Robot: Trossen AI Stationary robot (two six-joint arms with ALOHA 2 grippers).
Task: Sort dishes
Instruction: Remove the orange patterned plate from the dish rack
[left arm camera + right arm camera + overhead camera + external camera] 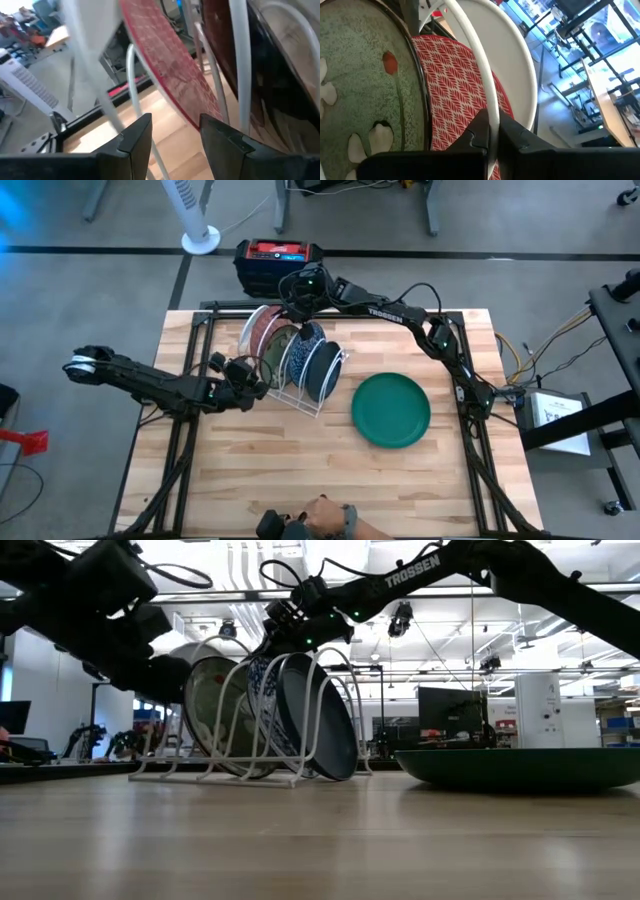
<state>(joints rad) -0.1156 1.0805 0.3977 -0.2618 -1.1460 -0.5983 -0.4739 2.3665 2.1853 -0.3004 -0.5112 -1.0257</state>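
A white wire rack (300, 385) stands mid-table with several plates on edge in its slots: a white one at the far left end, a red-pink patterned one, a greyish one with flowers (360, 75), a blue speckled one (308, 340) and a dark blue one (327, 370). A plain dark green plate (390, 410) lies flat on the table right of the rack. My left gripper (252, 375) is open at the rack's left side, its fingers either side of the red plate's lower edge (192, 107); I cannot tell whether they touch it. My right gripper (300, 308) is at the rack's top, far side. My right gripper has a white wire loop of the rack (490, 107) between its two fingers, which stand close on either side of it. It comes from above and from the table's far side, at the loop's top. The red plate (455, 80) stands right behind the wire.
A person's hand (325, 515) holding a dark object is at the table's near edge. A black and red box (278, 260) sits beyond the far edge. There is bare wood in front of the rack and the green plate.
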